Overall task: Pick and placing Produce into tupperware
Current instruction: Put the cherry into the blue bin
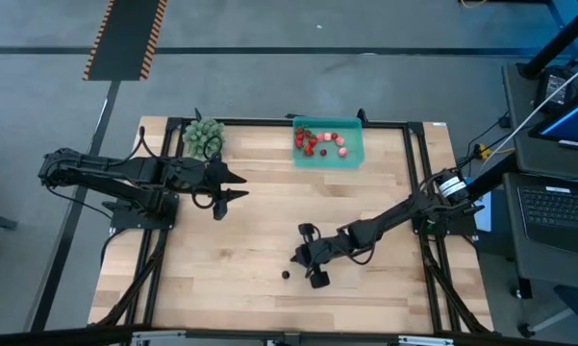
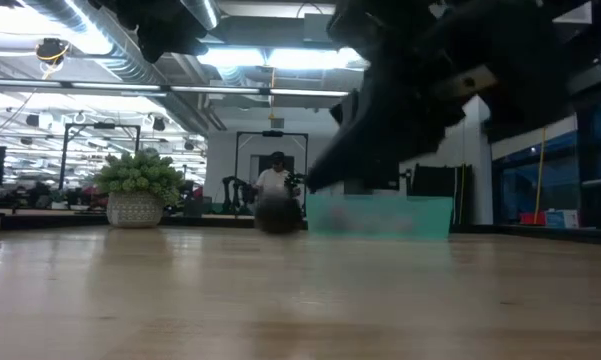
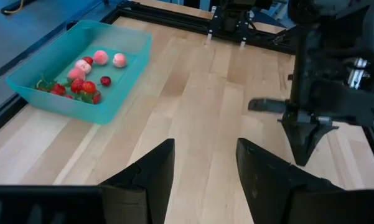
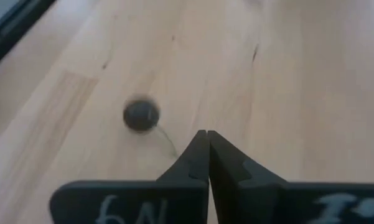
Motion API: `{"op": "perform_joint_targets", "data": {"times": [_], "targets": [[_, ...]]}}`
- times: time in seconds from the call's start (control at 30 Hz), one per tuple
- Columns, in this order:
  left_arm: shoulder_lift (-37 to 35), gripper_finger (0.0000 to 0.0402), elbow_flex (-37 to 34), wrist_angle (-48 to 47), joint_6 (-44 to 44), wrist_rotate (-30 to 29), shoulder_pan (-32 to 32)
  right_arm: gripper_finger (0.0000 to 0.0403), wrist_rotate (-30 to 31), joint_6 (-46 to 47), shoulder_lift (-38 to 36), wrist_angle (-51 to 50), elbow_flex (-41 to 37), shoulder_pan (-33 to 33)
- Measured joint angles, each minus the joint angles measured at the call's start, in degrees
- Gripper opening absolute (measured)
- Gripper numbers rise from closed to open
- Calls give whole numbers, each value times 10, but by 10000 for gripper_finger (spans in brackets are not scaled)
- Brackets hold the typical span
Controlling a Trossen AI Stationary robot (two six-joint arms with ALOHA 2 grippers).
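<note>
A teal tupperware tray (image 1: 329, 161) stands at the table's far edge, holding several red and pink produce pieces (image 1: 317, 141); both also show in the left wrist view (tray (image 3: 50, 68), pieces (image 3: 84, 74)). One dark berry (image 1: 286, 275) hangs above the wood near the table's front, also seen in the right wrist view (image 4: 141, 115) and the low view (image 2: 277, 213). My right gripper (image 4: 207, 140) is shut with the berry's thin stem between its fingers, raised a little above the table just beside the berry. My left gripper (image 3: 205, 162) waits open at the table's left (image 1: 242, 187).
A bushy green leafy clump (image 1: 202, 136) in a pale pot (image 2: 135, 208) stands at the far left of the table. Black frame rails (image 1: 418, 173) run along the table's sides. Bare wood lies between the berry and the tray.
</note>
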Motion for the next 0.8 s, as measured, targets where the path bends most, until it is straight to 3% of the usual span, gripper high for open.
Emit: {"op": "perform_joint_targets", "data": {"times": [0.4, 0.6, 0.8], "targets": [[0, 165, 0, -1, 0, 0, 0, 16, 18, -9, -60, -67, 0, -9], [0, 165, 0, -1, 0, 0, 0, 78, -50, 3, -57, -59, 0, -9], [0, 165, 0, -1, 0, 0, 0, 166, -57, 6, -54, -12, 1, -7]]}}
